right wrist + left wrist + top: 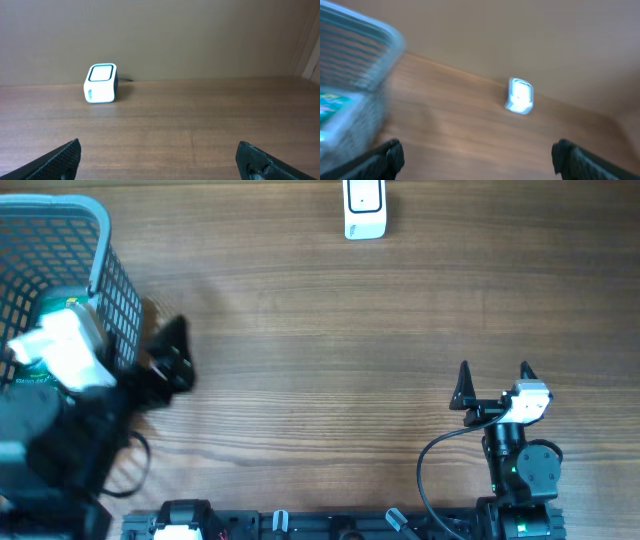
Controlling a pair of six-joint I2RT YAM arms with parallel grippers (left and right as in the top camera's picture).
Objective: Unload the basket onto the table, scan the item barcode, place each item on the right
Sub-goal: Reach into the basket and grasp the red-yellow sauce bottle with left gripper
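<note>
Right gripper [494, 370] spread wide, left gripper [477, 147] beside basket [103, 225], scanner [365, 208] well apart.

Even, soft light in all 3 views; 1 badly blurred.

My overhead view is bright and flat on the wooden table [300, 330], but the left arm [95, 420] beside the basket [118, 305] smears into a dark blur. My left wrist view is soft throughout: basket and white scanner [520, 95] have fuzzy edges. My right wrist view is crisp and evenly lit, the wood grain clear.
</note>
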